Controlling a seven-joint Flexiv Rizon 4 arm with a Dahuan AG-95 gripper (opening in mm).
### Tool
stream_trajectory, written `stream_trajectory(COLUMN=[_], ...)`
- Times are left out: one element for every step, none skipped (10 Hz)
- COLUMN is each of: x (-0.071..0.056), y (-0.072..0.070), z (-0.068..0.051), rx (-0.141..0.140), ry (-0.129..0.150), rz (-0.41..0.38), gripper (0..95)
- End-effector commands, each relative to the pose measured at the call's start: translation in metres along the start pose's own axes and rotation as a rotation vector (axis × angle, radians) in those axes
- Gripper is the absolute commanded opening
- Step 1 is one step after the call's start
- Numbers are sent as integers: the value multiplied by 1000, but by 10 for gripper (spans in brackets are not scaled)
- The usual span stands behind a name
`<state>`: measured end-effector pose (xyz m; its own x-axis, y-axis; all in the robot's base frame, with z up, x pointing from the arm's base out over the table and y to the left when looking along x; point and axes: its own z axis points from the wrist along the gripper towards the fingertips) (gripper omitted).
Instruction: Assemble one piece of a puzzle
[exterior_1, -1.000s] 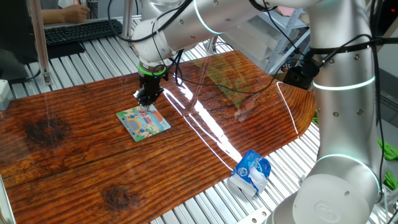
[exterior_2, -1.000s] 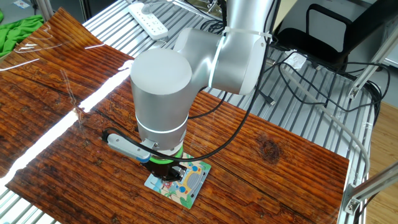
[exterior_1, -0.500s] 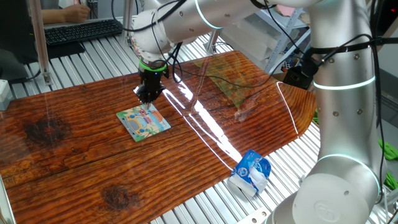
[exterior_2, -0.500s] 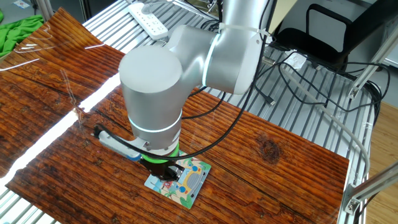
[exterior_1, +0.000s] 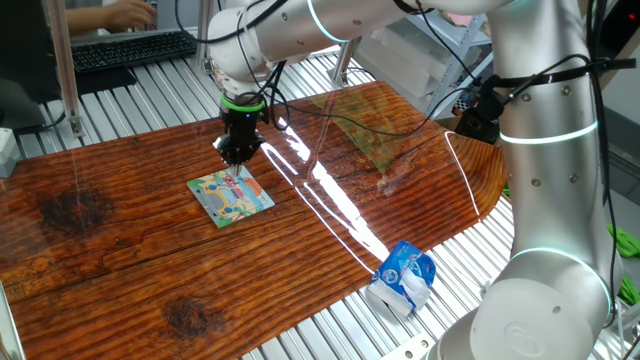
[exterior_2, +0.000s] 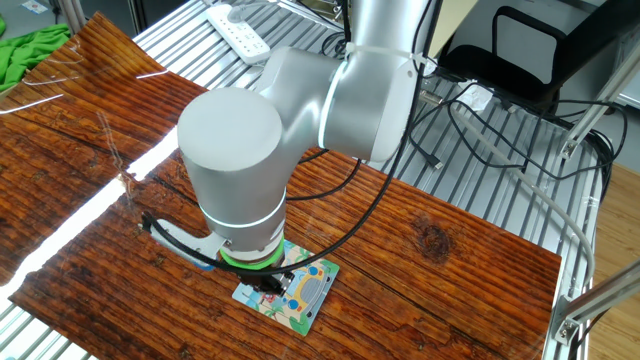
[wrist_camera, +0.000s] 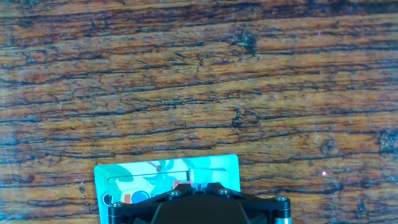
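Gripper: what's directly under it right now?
The teal-bordered square cartoon puzzle on the brown wooden table lies under the black gripper. The fingertips are in view, but no loose piece shows.

The puzzle (exterior_1: 231, 194) is a flat square board with a teal border and a bright cartoon picture, lying flat on the wooden tabletop toward its left part in one fixed view, turned slightly askew to the table's edges. In the hand view its teal far edge (wrist_camera: 168, 171) shows. The piece cannot be made out.
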<state>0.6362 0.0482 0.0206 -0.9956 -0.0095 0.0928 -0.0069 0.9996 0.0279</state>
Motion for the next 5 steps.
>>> stream_trajectory(x=[0,-1,-3,-3,-3], y=[-1,-2,-3,-3,-3], z=[0,-1,-2,-2,-2], rx=[8,8,10,11,12], ry=[-1,-1,4,9,10], rz=[1,-1,-1,-2,-2], gripper=[0,0,0,0,0])
